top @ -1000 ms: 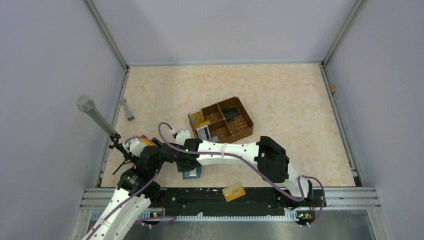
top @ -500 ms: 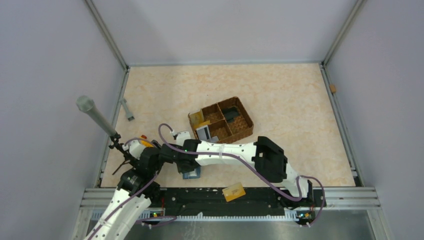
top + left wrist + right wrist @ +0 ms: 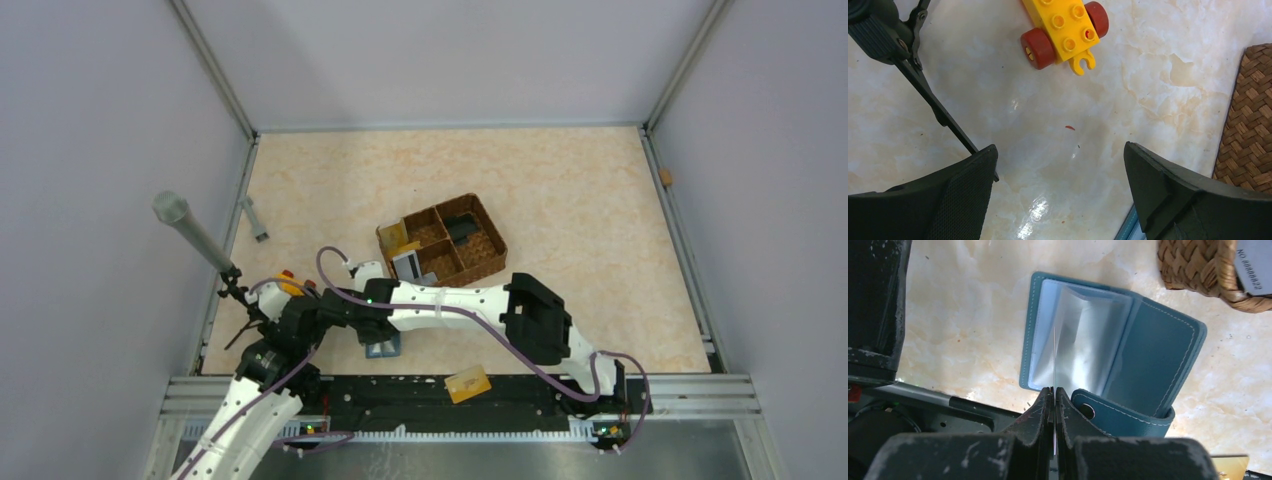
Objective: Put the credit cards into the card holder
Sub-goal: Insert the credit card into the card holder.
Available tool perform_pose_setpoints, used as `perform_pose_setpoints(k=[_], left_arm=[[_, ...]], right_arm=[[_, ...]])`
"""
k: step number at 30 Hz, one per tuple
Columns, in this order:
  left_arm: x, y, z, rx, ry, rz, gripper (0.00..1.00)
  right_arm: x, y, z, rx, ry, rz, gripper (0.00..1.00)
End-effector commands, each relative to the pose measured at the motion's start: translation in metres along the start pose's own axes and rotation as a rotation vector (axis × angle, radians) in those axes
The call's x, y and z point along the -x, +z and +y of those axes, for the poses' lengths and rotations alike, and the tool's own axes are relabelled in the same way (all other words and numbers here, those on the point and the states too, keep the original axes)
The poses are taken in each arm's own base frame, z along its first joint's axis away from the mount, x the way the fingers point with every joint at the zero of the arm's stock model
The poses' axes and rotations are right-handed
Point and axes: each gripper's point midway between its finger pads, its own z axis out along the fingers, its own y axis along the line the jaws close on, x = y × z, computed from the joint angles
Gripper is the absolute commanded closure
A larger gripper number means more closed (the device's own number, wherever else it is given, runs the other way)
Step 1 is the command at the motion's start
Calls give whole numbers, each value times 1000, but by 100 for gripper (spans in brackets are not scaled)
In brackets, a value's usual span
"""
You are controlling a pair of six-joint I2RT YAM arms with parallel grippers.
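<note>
- The right pincer point(image 3: 1054, 390) is clamped shut on a thin pale sheet point(image 3: 1054, 355) seen edge-on. It is probably one of the credit cards, though a clear leaf of the wallet cannot be ruled out.
- Directly beneath it, the teal card holder point(image 3: 1153, 355) lies open on the worktop point(image 3: 958, 315) near the front rail. Its clear inner pockets look empty.
- Just beyond, the wicker basket point(image 3: 480, 258) holds a grey-white card point(image 3: 407, 264) and a gold one point(image 3: 395, 236). Another gold card point(image 3: 467, 383) rests on the front rail.
- The left pincer point(image 3: 1059, 149) hangs wide open and empty over bare marble, with a yellow toy block point(image 3: 1063, 25) ahead of it.
- By this showing the job is barely begun: no card is seen seated in the holder, and at least three wait elsewhere.
</note>
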Motion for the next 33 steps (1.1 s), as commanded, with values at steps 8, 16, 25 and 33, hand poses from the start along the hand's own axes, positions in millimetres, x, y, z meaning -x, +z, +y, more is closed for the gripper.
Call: perform_pose_setpoints(k=[8, 16, 25, 33], left_arm=[[36, -20, -63, -250, -84, -105, 1], [26, -25, -82, -360, 16, -60, 1], [-29, -41, -119, -630, 174, 187, 7], [-51, -48, -122, -696, 211, 289, 11]], right_arm=[[43, 70, -24, -149, 78, -150, 100], [45, 57, -41, -195, 67, -165, 100], [28, 23, -69, -136, 102, -164, 100], [8, 5, -99, -95, 138, -150, 100]])
